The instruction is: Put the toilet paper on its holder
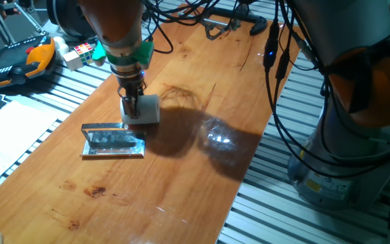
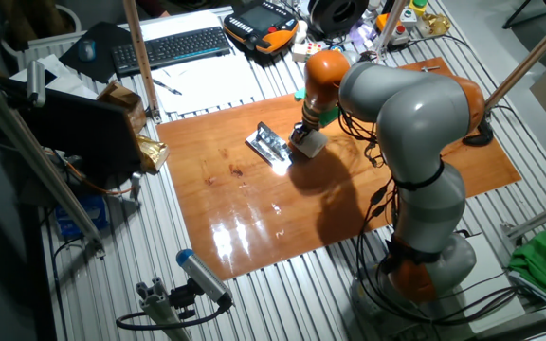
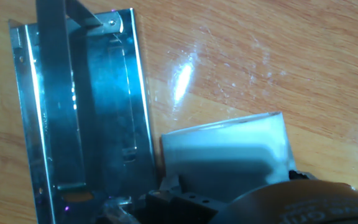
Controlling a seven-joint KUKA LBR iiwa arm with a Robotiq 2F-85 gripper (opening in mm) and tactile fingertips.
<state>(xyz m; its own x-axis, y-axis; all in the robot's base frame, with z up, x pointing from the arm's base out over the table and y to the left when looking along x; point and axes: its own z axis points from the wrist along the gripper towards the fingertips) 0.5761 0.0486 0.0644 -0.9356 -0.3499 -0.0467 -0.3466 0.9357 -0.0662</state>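
The toilet paper [image 1: 147, 108] is a small white roll lying on the wooden table right next to the holder [image 1: 112, 141], a shiny silver plate with a raised bar along its far edge. My gripper [image 1: 131, 107] points straight down with its fingers at the roll's left end, by the core. The hand view shows the roll [image 3: 229, 155] close under the hand and the holder [image 3: 79, 106] to its left, with the fingertips hidden. The other fixed view shows the roll [image 2: 311, 143] beside the holder [image 2: 270, 146]. The fingers do not clamp the roll yet.
The wooden table [image 1: 181, 176] ends at slatted metal on both sides. A Rubik's cube [image 1: 81, 53] and an orange teach pendant [image 1: 19, 62] lie at the back left. Black cables [image 1: 279, 61] hang at the right near the arm's grey base.
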